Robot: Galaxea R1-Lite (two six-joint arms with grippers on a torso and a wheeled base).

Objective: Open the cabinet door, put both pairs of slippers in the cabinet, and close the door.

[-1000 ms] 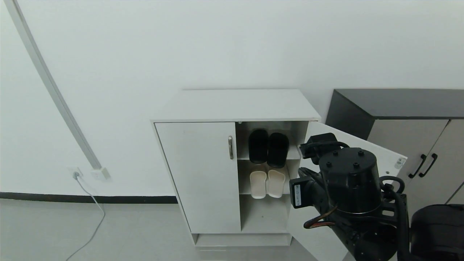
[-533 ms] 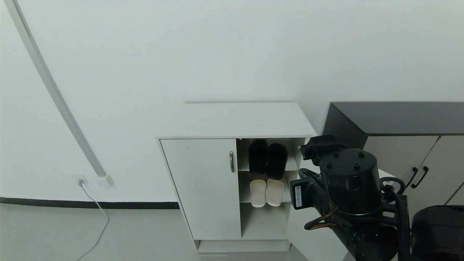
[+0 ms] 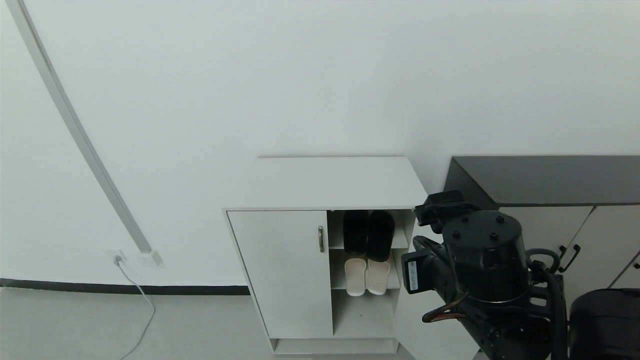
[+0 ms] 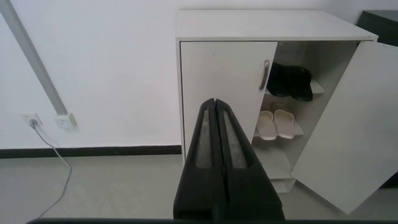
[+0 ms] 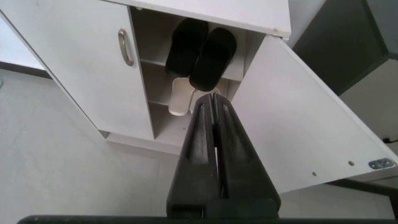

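Note:
The white cabinet [image 3: 325, 182] stands against the wall with its left door [image 3: 280, 270] closed and its right door [image 4: 367, 124] swung wide open. A black pair of slippers [image 3: 367, 232] lies on the top shelf. A white pair of slippers [image 3: 366, 275] lies on the shelf below. My left gripper [image 4: 215, 102] is shut and empty, held off in front of the closed left door. My right gripper [image 5: 213, 99] is also shut and empty, hanging in front of the open compartment, beside the open door [image 5: 311, 124]. My right arm hides that door in the head view.
A grey cabinet with a dark top [image 3: 550, 180] stands close on the right of the open door. A wall socket with a cable [image 3: 117, 260] and a slanted conduit [image 3: 75, 130] are at the left. Bare floor [image 3: 125, 325] lies in front of the cabinet's left side.
The whole head picture has shifted: the cabinet now sits lower and looks smaller, so the camera has moved. Both pairs of slippers keep their shelves.

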